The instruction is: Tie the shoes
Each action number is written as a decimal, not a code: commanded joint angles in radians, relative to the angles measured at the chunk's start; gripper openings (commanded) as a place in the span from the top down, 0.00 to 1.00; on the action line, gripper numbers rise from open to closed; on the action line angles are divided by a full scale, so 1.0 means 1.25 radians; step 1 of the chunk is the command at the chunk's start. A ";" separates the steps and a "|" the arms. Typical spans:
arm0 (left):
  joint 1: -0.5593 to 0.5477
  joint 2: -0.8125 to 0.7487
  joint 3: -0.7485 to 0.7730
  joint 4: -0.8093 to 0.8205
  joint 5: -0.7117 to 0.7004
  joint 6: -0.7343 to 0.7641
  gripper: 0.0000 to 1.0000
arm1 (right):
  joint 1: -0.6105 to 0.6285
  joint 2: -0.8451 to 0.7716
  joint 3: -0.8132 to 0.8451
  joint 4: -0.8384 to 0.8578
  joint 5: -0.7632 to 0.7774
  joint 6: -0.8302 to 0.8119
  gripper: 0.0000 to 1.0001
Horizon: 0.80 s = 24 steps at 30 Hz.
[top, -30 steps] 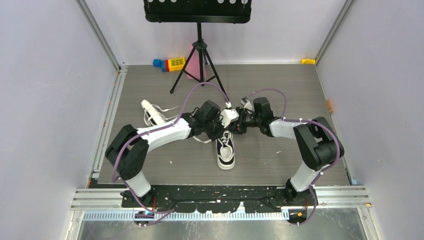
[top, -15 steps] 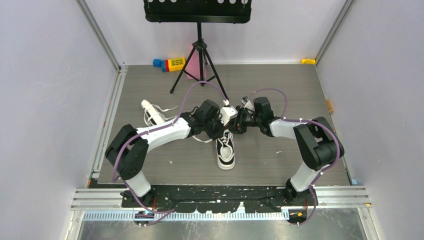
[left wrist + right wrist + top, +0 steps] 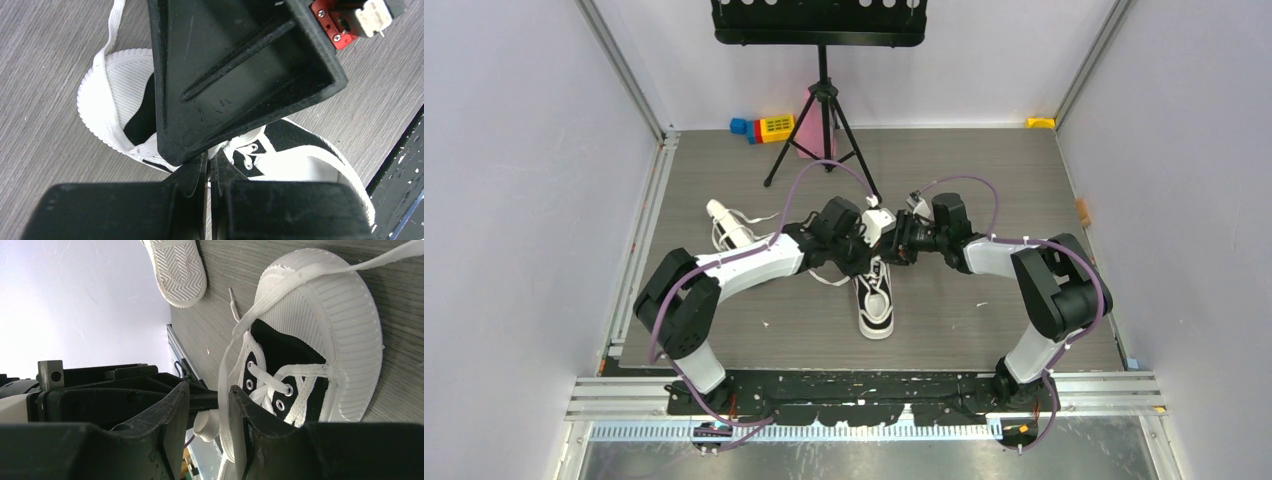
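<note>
You had neither shoe tied: centre shoe (image 3: pixel 876 300) with its lace (image 3: pixel 222 385) loose, other shoe (image 3: pixel 724 222) lying at frame left. Your left fingers (image 3: pixel 190 175) were closed; right fingers (image 3: pixel 167 425) stood apart around that lace.

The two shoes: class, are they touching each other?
Apart. The right wrist view shows bare table between the near shoe and the other shoe; the top view shows them well separated too.

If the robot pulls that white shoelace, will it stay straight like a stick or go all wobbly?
Probably wobbly: the lace bends and drapes over the toe cap, so it looks soft and flat. The shoe looks small, so a hard tug might drag it.
</note>
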 commanded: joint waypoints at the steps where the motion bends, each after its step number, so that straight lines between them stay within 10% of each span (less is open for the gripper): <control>1: 0.012 -0.004 0.035 0.044 -0.015 -0.012 1.00 | 0.011 -0.007 0.017 0.037 -0.039 0.014 0.60; 24: 0.018 0.024 0.093 0.012 -0.020 -0.049 1.00 | 0.012 -0.002 -0.001 0.051 -0.031 0.026 0.75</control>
